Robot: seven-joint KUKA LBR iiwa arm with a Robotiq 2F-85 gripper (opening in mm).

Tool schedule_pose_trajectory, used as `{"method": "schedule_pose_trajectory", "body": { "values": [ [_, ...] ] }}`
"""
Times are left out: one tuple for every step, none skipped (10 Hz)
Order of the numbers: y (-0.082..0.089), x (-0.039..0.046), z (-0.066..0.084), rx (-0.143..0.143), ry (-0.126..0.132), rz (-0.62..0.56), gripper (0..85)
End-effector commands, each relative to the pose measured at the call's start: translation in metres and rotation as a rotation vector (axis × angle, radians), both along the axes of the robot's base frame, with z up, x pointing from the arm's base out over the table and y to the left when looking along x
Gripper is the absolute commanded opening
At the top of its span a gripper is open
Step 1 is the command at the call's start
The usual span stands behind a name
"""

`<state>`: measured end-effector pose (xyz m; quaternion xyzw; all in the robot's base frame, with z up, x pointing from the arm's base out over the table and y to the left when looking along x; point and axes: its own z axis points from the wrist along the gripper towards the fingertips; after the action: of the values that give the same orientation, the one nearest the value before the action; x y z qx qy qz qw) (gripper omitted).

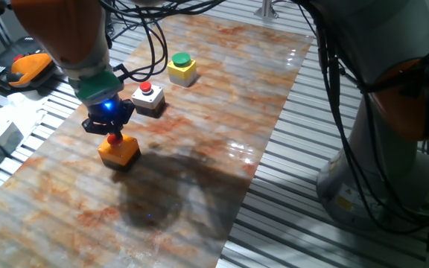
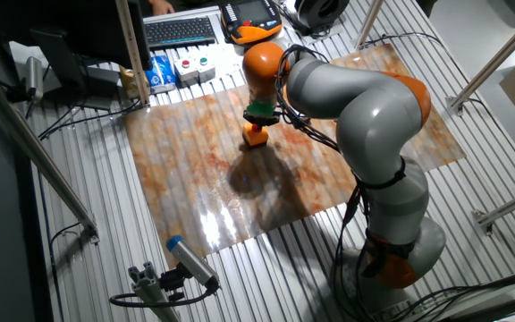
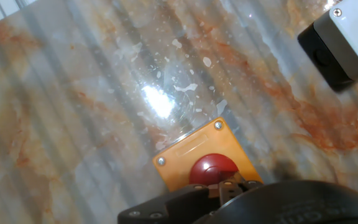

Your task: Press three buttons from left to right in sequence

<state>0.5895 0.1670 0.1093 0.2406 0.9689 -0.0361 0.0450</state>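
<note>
A marbled orange-grey board (image 1: pixel 199 112) on the slatted table (image 1: pixel 311 223) carries the orange button box (image 1: pixel 118 151) nearest, the grey-white button box (image 1: pixel 148 99) behind it, and the yellow button box (image 1: pixel 182 69) farthest.

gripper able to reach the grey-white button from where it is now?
Probably yes. The gripper sits over the orange button; the grey-white button is right beside it, with only bare tabletop between them.

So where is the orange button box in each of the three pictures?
One fixed view: orange button box left of centre, under the gripper.
Other fixed view: upper centre, below the arm's end.
Hand view: bottom centre.
Shared landmark: the marbled mat beneath it.
</note>
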Motion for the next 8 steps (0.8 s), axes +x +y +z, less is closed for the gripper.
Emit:
{"method": "schedule_pose_trajectory", "body": {
  "values": [
    [-0.0002,0.0,0.0,-0.002,-0.001,0.0,0.0],
    [-0.0006,-0.0004,0.0009,-0.005,-0.001,0.0,0.0],
    [-0.0017,-0.0007,0.0026,-0.003,0.0,0.001,0.0],
    [-0.0022,-0.0013,0.0033,-0.001,0.0,0.003,0.0],
    [-0.0005,-0.0015,0.0025,-0.003,-0.001,0.0,0.0],
    [0.0003,-0.0012,0.0029,-0.002,-0.001,-0.002,0.0],
    [0.0026,-0.0004,0.0036,0.003,0.001,-0.007,0.0],
    [0.0061,0.0008,0.0045,-0.001,0.004,-0.014,0.0]
  ]
}}
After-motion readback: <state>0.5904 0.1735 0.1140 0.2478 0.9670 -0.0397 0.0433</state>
